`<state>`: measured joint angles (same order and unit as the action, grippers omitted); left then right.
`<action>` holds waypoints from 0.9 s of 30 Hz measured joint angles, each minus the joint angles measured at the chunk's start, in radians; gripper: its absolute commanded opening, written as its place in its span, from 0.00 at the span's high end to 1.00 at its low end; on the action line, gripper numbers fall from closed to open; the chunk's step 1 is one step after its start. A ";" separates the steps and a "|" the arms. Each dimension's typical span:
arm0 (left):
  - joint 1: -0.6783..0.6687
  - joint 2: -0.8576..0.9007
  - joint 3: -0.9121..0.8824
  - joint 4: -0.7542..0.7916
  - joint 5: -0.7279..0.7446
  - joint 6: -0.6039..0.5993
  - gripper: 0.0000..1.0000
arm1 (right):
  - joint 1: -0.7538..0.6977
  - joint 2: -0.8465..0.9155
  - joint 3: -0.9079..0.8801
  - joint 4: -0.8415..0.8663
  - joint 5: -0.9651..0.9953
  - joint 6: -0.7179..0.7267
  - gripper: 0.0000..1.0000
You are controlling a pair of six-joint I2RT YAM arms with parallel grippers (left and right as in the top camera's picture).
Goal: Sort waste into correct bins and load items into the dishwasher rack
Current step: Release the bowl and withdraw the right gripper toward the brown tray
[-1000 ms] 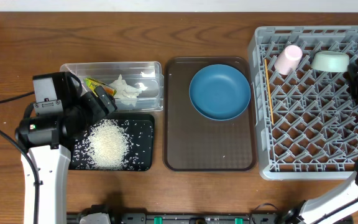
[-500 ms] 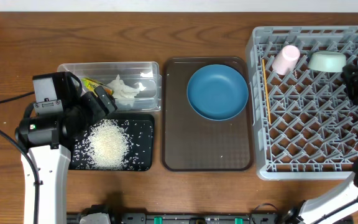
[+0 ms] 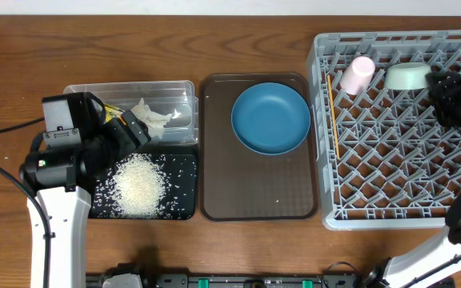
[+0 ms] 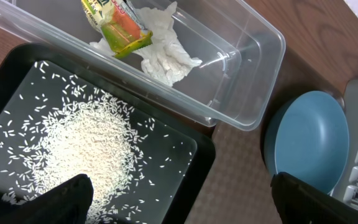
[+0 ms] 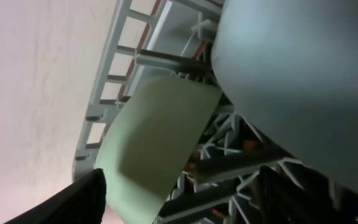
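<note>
Sitting before right pincer [image 5: 182, 186]: light-blue bowl [image 5: 291, 74]

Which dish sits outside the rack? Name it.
The blue plate, on the brown tray; the pink cup and green bowl are in the rack.

Cannot read the light-blue bowl [image 5: 303, 81] well: blurred, cut off at right. Cannot see the whole snack wrapper [image 4: 118, 28] either: cut off at top.
</note>
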<state>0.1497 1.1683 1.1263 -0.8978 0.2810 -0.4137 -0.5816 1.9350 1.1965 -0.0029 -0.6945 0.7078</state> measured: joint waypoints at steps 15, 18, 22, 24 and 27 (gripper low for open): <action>0.000 0.000 0.000 0.000 0.000 0.000 0.05 | 0.034 -0.308 -0.018 -0.164 0.040 -0.091 0.21; 0.000 0.000 0.000 0.000 0.000 0.000 0.05 | 0.043 -0.377 -0.019 -0.235 0.061 -0.169 0.21; 0.000 0.000 0.000 0.000 0.000 0.000 0.05 | 0.098 -0.470 -0.020 -0.353 0.100 -0.316 0.23; 0.000 0.000 0.000 0.000 0.000 0.000 0.05 | 0.153 -0.510 -0.020 -0.418 0.127 -0.389 0.25; 0.000 0.000 0.000 0.000 0.000 0.000 0.05 | 0.256 -0.550 -0.020 -0.503 0.174 -0.480 0.33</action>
<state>0.1497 1.1683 1.1263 -0.8974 0.2810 -0.4137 -0.3256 1.3849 1.1767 -0.5060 -0.5201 0.2276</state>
